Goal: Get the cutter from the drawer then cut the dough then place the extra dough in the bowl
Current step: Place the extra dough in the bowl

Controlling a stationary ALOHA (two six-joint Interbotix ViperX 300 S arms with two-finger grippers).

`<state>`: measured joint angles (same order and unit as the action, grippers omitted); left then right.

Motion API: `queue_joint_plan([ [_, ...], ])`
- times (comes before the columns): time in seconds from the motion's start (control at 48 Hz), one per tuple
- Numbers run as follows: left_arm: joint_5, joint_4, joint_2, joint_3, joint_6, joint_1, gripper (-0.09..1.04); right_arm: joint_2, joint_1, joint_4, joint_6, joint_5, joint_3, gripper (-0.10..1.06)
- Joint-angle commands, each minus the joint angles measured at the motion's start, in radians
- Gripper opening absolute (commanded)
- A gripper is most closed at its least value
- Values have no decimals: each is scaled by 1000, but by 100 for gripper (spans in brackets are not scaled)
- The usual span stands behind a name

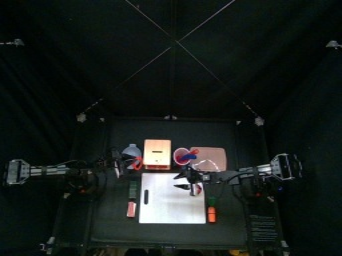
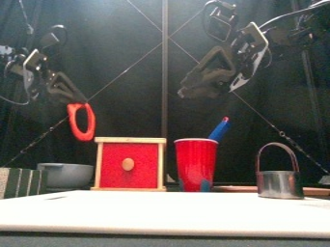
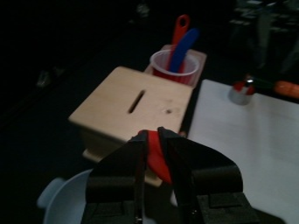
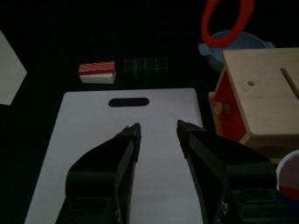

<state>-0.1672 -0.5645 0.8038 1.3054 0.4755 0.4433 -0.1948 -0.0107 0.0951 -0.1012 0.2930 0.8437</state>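
While held high, left end effector [image 3: 158,138] clamps dough ring [image 3: 153,161].

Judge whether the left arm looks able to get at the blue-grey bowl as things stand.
Probably yes. The left gripper, shut on the red dough ring, hangs above the blue-grey bowl with nothing seen between them. The wooden box stands beside the bowl, and the right gripper is over the white cutting board.

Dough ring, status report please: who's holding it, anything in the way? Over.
Left gripper shut on dough ring, hanging above bowl. Right gripper open, empty, over cutting board. Nothing between ring and bowl.
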Motion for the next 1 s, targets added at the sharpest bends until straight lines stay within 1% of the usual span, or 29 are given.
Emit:
queue_joint_plan([
  [0.021, 14, 17, -37, -17, 3, 58, 61, -12, -8, 0, 2, 12, -8, 77],
  [0.104, 12, 37, -91, -23, 3, 58, 61, -11, -18, 2, 2, 14, -8, 77],
  [0.229, -28, 46, -173, -37, 0, 46, 66, -9, -23, 0, -3, 29, -8, 77],
  [0.312, -58, 46, -206, -44, 0, 8, 72, -11, -26, -5, -6, 32, -6, 77],
  [0.396, -81, 28, -213, -40, -8, 2, 80, -11, -28, -8, -8, 32, -5, 77],
  [0.458, -87, -58, -213, -31, -34, 2, 85, -9, -29, -11, -9, 32, -8, 77],
  [0.562, -118, -270, -213, -3, -92, 3, 87, -9, -31, -28, -9, 32, -9, 77],
  [0.646, -129, -359, -213, 6, -104, -3, 87, -9, -31, -34, -9, 32, -11, 77],
  [0.792, -130, -367, -213, -2, -117, -34, 87, -8, -31, -41, -9, 32, -14, 77],
  [0.917, -140, -362, -213, -38, -121, -92, 87, 3, -31, -57, -9, 32, -15, 77],
  [1.0, -166, -322, -213, -43, -114, -104, 87, 14, -31, -60, -9, 32, -17, 77],
])
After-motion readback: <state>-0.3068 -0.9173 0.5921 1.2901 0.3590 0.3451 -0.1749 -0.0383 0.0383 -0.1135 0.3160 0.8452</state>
